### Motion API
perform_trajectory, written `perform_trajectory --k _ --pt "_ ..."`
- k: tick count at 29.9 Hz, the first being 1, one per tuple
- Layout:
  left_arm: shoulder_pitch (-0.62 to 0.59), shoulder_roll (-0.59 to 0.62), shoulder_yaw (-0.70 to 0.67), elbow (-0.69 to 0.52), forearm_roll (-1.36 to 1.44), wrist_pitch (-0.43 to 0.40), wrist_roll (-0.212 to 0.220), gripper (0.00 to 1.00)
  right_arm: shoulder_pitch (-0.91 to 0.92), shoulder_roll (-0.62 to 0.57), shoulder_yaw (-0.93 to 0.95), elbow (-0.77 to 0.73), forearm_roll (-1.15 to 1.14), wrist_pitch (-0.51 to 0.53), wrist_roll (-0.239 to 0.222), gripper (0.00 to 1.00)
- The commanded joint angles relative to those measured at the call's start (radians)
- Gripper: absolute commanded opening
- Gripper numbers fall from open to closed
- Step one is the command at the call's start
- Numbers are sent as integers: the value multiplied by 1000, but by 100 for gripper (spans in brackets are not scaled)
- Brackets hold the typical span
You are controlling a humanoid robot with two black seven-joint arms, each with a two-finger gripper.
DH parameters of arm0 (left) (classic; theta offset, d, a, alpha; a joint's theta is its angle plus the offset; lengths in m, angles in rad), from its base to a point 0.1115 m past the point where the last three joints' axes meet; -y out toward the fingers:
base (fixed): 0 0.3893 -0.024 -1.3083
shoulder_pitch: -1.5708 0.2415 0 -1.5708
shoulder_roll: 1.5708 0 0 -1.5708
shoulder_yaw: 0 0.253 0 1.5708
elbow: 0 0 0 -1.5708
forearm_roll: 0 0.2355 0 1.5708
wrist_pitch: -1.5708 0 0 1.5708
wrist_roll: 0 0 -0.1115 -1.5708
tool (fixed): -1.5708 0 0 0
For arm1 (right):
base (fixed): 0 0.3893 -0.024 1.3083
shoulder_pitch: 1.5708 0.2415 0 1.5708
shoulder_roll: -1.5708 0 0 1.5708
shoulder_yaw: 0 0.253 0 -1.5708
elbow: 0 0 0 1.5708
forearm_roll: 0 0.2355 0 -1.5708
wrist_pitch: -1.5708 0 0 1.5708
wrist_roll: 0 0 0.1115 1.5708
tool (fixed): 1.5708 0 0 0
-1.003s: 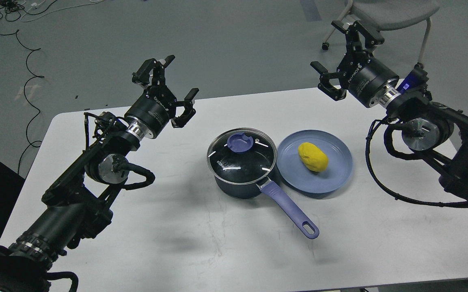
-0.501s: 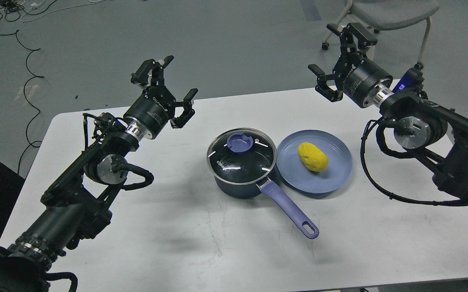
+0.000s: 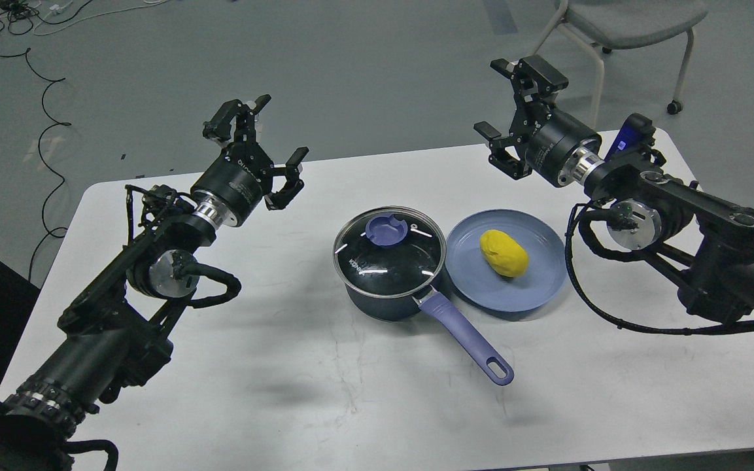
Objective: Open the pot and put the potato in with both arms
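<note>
Change since the earlier frames: right gripper (image 3: 513, 111) has swung left and lower, now above the far edge of the table (image 3: 285, 392), nearer the plate; left gripper (image 3: 254, 150) has shifted slightly left and down; pot, lid and potato unmoved

Pot (image 3: 386, 291): dark navy saucepan, mid-table, upright, lavender handle (image 3: 465, 337) pointing toward the near right. Glass lid (image 3: 390, 252) seated on the rim, purple knob (image 3: 386, 230) on top; pot is closed

Potato (image 3: 503, 252): yellow oval, lying on the blue plate (image 3: 533, 288), which sits just right of the pot, its rim touching or almost touching the pot's side

Left gripper: fingers spread apart, holding nothing, raised above the table, far left of the pot and well apart from it. Arm enters from the near left and rises diagonally, with the wrist tipped up and away

Right gripper: fingers spread apart, empty, held high beyond the plate, pointing left and far. Arm enters from the right edge, forearm roughly level over the table's right side

Step in hand, as judged: approach only; neither lid nor potato is touched. The next move likely calls for one gripper to tilt downward, centre over the knob and close on it to lift the lid clear, while the other descends onto the potato; the smooth rounded potato may slip in a narrow pinch
</note>
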Motion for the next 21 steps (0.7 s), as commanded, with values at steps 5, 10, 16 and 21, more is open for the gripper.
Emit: perform_trajectory --k 5,10,16,21 --pt "3 22 2 1 -22 -3 1 98 -6 5 -4 1 1 5 -6 100" --pt "2 18 8 0 -22 2 0 98 3 0 -3 3 1 5 -6 100" --pt "0 19 -3 -9 -23 0 -19 98 3 0 -3 3 1 5 -3 100" --pt "-29 56 13 -14 51 26 -34 98 5 -7 6 1 -1 -1 -3 100"
